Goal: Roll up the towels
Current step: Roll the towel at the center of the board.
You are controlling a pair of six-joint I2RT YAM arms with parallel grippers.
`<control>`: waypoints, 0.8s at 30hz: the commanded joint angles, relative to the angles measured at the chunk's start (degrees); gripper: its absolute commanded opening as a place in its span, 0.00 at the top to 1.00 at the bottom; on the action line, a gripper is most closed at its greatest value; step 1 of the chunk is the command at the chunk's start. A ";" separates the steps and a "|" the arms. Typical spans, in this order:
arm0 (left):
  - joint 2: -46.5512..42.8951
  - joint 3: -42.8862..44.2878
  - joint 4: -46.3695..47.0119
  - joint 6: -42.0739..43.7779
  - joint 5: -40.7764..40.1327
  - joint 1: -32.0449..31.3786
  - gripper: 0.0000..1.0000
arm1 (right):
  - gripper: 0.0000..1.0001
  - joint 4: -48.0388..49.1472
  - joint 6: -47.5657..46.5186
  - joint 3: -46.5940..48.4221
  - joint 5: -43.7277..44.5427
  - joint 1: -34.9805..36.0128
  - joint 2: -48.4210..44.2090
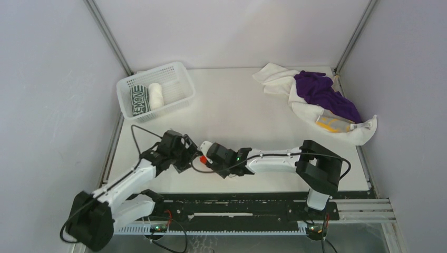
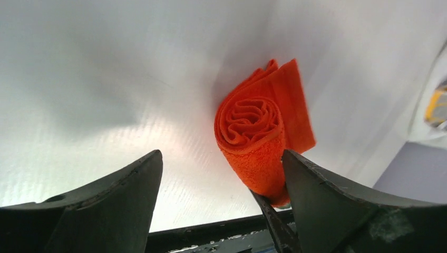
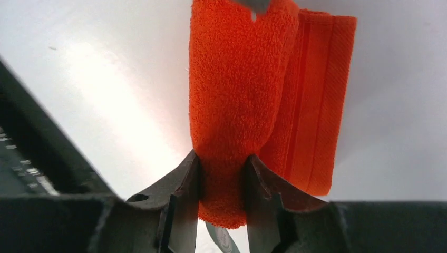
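Note:
A rolled orange-red towel (image 2: 252, 139) lies on the white table with a flat tail still unrolled; it also shows in the right wrist view (image 3: 237, 100) and as a small orange patch in the top view (image 1: 202, 158). My right gripper (image 3: 221, 174) is shut on one end of the roll. My left gripper (image 2: 221, 174) is open at the roll's other end, its right finger (image 2: 316, 184) touching the roll's side. A purple towel (image 1: 321, 92), a white towel (image 1: 274, 76) and a yellow-and-grey towel (image 1: 332, 124) lie heaped at the back right.
A white mesh basket (image 1: 176, 71) at the back left holds a rolled dark green-and-white towel (image 1: 139, 100) and a rolled white towel (image 1: 156, 95). A black rail (image 1: 248, 203) runs along the table's near edge.

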 commanded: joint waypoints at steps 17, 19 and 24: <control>-24.18 -19.14 15.20 -8.94 10.87 5.48 0.04 | 0.74 21.88 26.80 -6.25 -60.36 -22.08 10.34; -22.73 -19.06 16.73 -8.98 11.52 4.96 0.04 | 0.74 24.71 29.79 -6.58 -63.64 -23.55 12.74; -17.37 -19.34 22.01 -9.93 11.54 3.61 0.07 | 0.73 31.25 35.82 -6.61 -68.82 -25.03 18.43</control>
